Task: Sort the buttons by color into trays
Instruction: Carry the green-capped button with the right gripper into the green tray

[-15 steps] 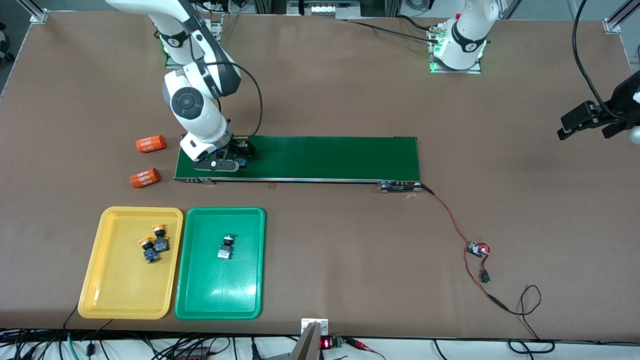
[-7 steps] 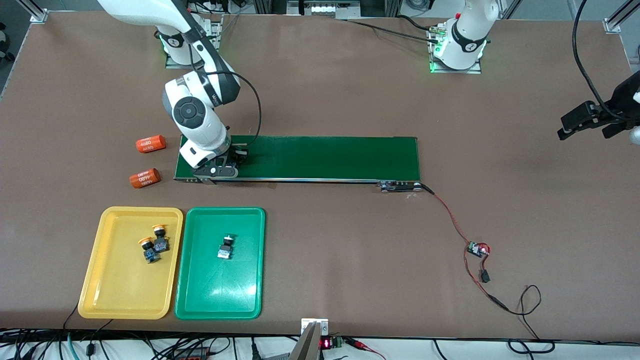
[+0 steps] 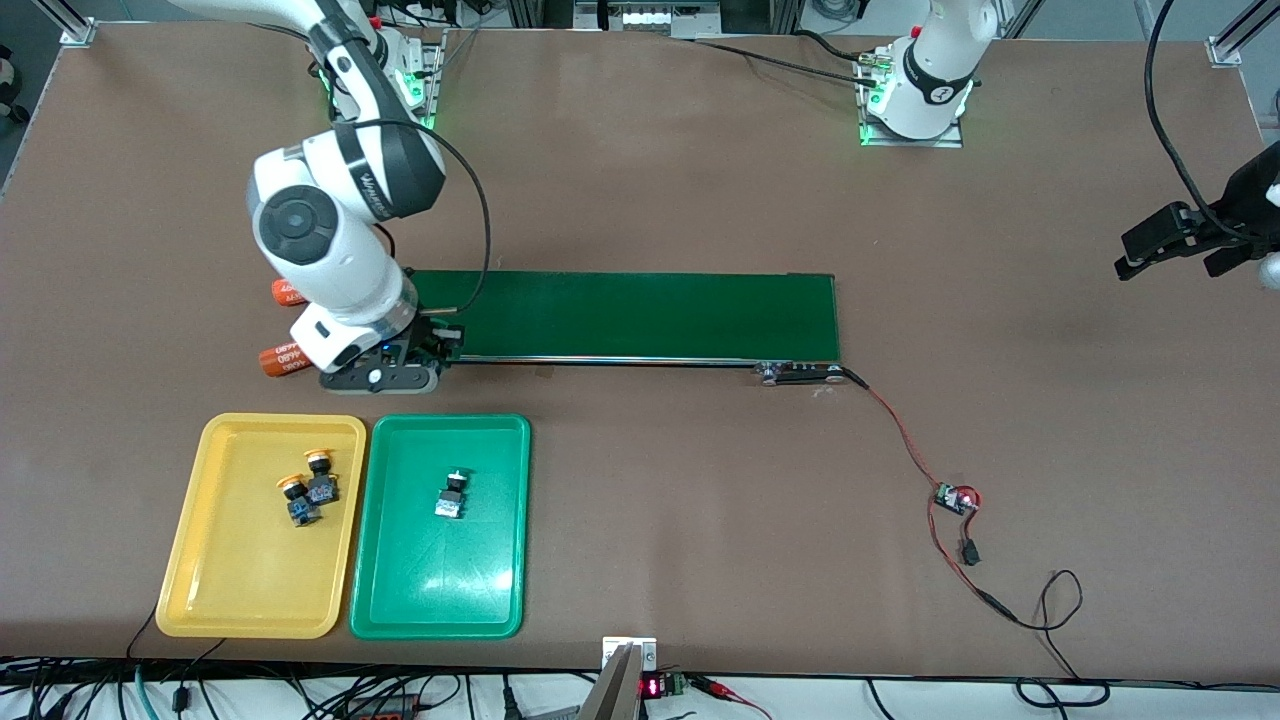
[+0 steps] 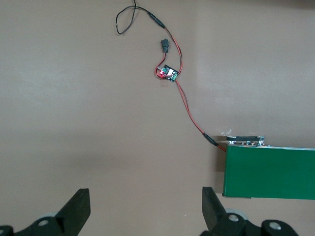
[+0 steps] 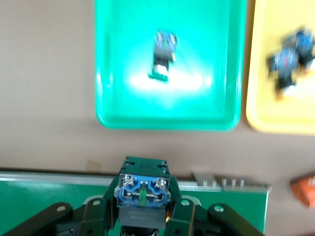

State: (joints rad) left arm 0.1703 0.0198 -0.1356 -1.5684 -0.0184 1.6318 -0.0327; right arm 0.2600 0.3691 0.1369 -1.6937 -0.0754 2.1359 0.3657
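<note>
The right gripper [image 3: 432, 352] is clamped on a button [image 5: 142, 189] and hangs over the dark green belt [image 3: 650, 315] at its end toward the right arm. The wrist view shows only the button's black-and-blue body with the terminals facing up, so its cap colour can't be read. My main worry is a drop into the wrong tray. The green tray [image 3: 450, 425] sits at about six o'clock from the gripper in the front view and the yellow tray [image 3: 220, 600] at about seven, and the two almost touch, so a small error along the table could put it over the shared edge. The hold is on a small body, so it could twist or slip during the carry. A release from too high could bounce it out of the shallow tray or onto the green tray's button [image 3: 452, 495]. The yellow tray already holds two orange-capped buttons [image 3: 308, 490], so I'd guess this one belongs in the green tray. An orange 4680 cylinder [image 3: 285, 358] lies just beside the wrist at nine o'clock and could get nudged on a low swing. The left gripper [image 4: 145, 206] waits with jaws apart over bare table at its own end, well clear, far from the red-wired circuit board [image 3: 955, 497].
</note>
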